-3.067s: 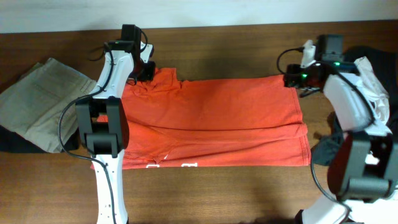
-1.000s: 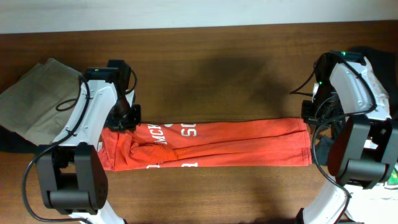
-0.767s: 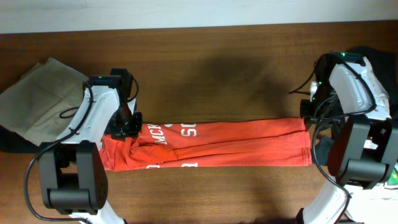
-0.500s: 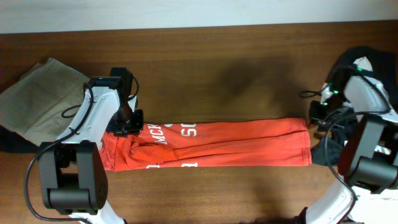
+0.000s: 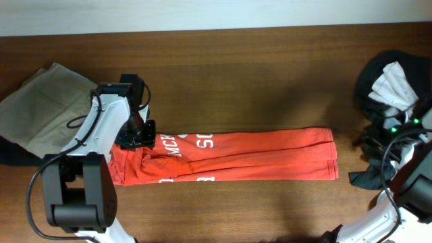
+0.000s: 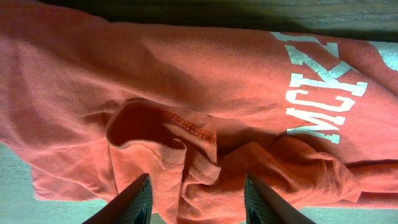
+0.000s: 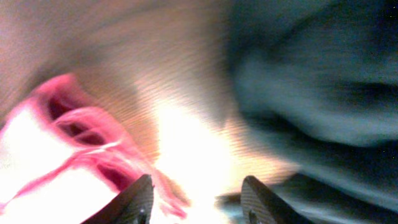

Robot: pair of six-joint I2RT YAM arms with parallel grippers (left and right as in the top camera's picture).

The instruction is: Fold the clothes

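An orange T-shirt (image 5: 229,155) with white lettering lies folded into a long strip across the wooden table (image 5: 243,74). My left gripper (image 5: 138,135) is open just above its bunched left end; the wrist view shows rumpled orange cloth (image 6: 186,118) between and beyond the spread fingers (image 6: 198,199). My right gripper (image 5: 378,143) is open and empty, off the shirt's right end, next to dark clothing. Its wrist view is blurred, showing the orange hem (image 7: 93,143) at left and dark cloth (image 7: 323,81) at right.
A folded khaki garment (image 5: 44,111) on dark cloth lies at the far left. A pile of dark and white clothes (image 5: 391,77) sits at the far right, with more dark cloth (image 5: 368,177) near the right arm's base.
The shirt was folded over from a wide spread into a narrow strip. Both grippers let go. The right arm then swung away to the right; the left gripper stays over the left end.
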